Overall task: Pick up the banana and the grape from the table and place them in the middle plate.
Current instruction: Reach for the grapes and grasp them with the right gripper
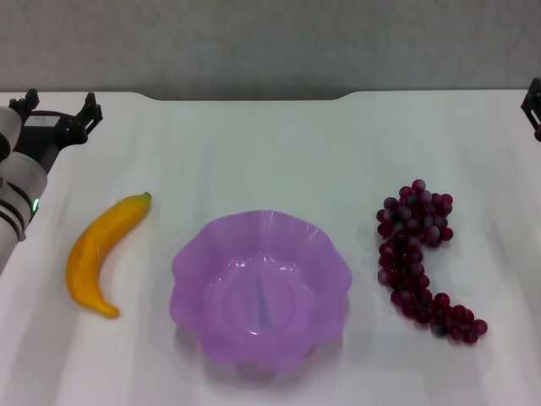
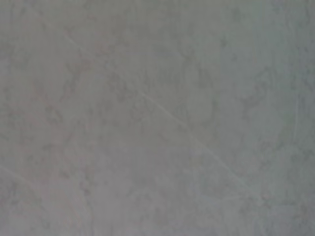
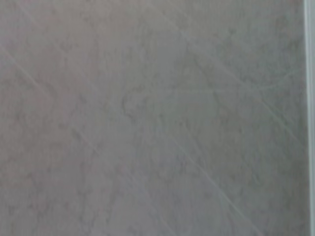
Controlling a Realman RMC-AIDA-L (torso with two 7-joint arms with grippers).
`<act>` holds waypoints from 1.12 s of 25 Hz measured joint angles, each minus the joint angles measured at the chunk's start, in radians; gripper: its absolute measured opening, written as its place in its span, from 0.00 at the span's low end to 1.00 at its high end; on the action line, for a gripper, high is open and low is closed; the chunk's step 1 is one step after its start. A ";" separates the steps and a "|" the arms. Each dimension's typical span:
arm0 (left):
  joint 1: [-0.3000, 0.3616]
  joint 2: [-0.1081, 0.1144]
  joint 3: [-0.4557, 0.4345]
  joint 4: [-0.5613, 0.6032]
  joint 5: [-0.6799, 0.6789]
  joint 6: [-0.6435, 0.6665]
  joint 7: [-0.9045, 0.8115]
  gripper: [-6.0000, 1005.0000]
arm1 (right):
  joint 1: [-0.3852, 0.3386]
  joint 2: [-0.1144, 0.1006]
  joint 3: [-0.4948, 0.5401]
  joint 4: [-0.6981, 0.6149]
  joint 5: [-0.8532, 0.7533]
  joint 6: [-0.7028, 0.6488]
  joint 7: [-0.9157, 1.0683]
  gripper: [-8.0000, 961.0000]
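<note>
The orange-yellow banana (image 1: pixel 100 255) lies on the white table (image 1: pixel 270 144) at the left. The purple scalloped middle plate (image 1: pixel 261 288) sits front centre and holds nothing. The dark red grape bunch (image 1: pixel 418 254) lies to its right. My left gripper (image 1: pixel 59 106) is open and empty at the far left, behind the banana and apart from it. My right gripper (image 1: pixel 534 106) shows only at the far right edge, behind the grapes. Both wrist views show only a plain grey surface.
A grey wall (image 1: pixel 270 42) runs behind the table's rounded far edge. Bare white tabletop lies between the fruits and the far edge.
</note>
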 joint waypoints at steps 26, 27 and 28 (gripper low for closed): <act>0.066 -0.006 0.005 -0.055 -0.004 0.070 0.015 0.90 | -0.038 0.002 0.002 -0.008 -0.002 -0.090 0.002 0.89; 0.074 -0.006 0.004 -0.063 -0.004 0.079 0.002 0.90 | -0.044 0.004 0.002 -0.008 -0.002 -0.105 0.003 0.89; 0.078 -0.005 0.004 -0.068 -0.005 0.083 -0.009 0.90 | -0.047 0.004 0.002 -0.008 -0.001 -0.114 0.003 0.89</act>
